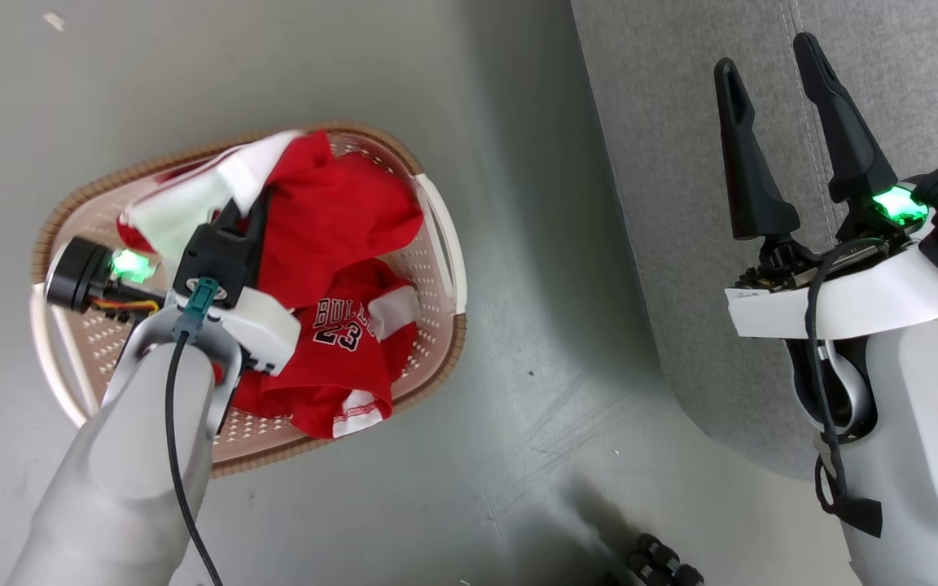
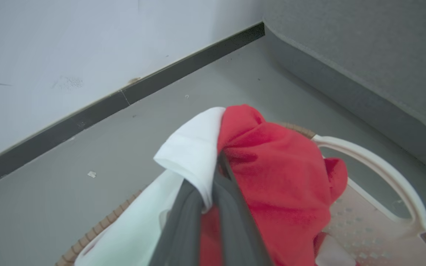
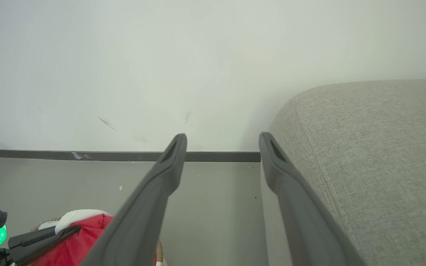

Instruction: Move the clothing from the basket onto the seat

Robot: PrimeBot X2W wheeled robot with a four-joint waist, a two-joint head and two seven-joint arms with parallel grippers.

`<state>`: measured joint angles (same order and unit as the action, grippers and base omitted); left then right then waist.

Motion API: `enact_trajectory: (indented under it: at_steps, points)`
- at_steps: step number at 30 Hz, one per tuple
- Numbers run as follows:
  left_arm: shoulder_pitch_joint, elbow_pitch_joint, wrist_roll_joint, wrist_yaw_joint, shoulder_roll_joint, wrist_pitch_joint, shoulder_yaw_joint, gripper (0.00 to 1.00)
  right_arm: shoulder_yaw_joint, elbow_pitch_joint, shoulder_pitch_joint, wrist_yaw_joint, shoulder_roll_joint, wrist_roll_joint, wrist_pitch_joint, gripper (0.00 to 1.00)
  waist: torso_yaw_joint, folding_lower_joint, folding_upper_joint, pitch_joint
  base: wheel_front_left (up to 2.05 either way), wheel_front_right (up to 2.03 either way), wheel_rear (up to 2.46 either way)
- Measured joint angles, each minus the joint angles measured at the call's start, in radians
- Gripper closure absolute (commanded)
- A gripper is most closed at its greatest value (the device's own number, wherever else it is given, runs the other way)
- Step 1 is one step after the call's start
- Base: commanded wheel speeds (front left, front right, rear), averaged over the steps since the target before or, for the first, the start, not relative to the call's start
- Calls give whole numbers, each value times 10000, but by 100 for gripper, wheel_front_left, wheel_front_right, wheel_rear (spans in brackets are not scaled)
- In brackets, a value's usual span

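The cream basket [image 1: 443, 244] with a brown rim stands on the grey floor at the left. Red clothing [image 1: 330, 220] with white trim is bunched up above it, and my left gripper [image 1: 249, 207] is shut on that raised garment [image 2: 272, 177] near its white trim [image 2: 194, 151]. A red "BULLS 23" jersey [image 1: 339, 358] lies lower in the basket. The grey seat [image 1: 681, 163] fills the upper right. My right gripper [image 1: 770, 57] hovers over its edge, open, with nothing between its fingers [image 3: 168, 170].
A white wall with a dark baseboard [image 2: 124, 98] runs behind the basket. Bare grey floor [image 1: 534, 342] separates the basket from the seat. Small dark parts [image 1: 656, 561] show at the bottom edge.
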<state>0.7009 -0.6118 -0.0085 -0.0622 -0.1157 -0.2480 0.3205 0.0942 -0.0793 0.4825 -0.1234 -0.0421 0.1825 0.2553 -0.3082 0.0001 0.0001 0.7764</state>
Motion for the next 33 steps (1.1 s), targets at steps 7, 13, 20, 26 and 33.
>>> enact_trajectory:
  at_steps: [7, 13, 20, 26, 33]
  points:
    - [-493, 1611, -199, -69, 102, -2, -169, 100, -54, 267, -32, 0, -6, -291, 0, 0, 342, 0, 0, -560, 0, 0, 0]
    - [-931, 2600, -456, -71, 104, -13, -236, 100, -48, 554, -97, 0, -13, -504, 0, 0, 634, 0, 0, -1103, 0, 0, 0]
    - [-1313, 3392, -608, -52, 90, -13, -286, 100, 40, 786, -358, 0, -17, -612, 0, 0, 922, -1, 0, -1693, 0, 0, 0]
    - [-1755, 3887, -702, 138, -123, -15, -286, 100, 88, 1003, -685, 0, -21, -895, 0, 0, 1196, 0, 0, -2327, 0, 0, 0]
    - [-2481, 4378, -901, 351, -276, -15, -301, 100, 169, 1289, -1339, 0, -157, -1141, 0, 0, 1534, 0, 0, -3230, 0, 0, 0]
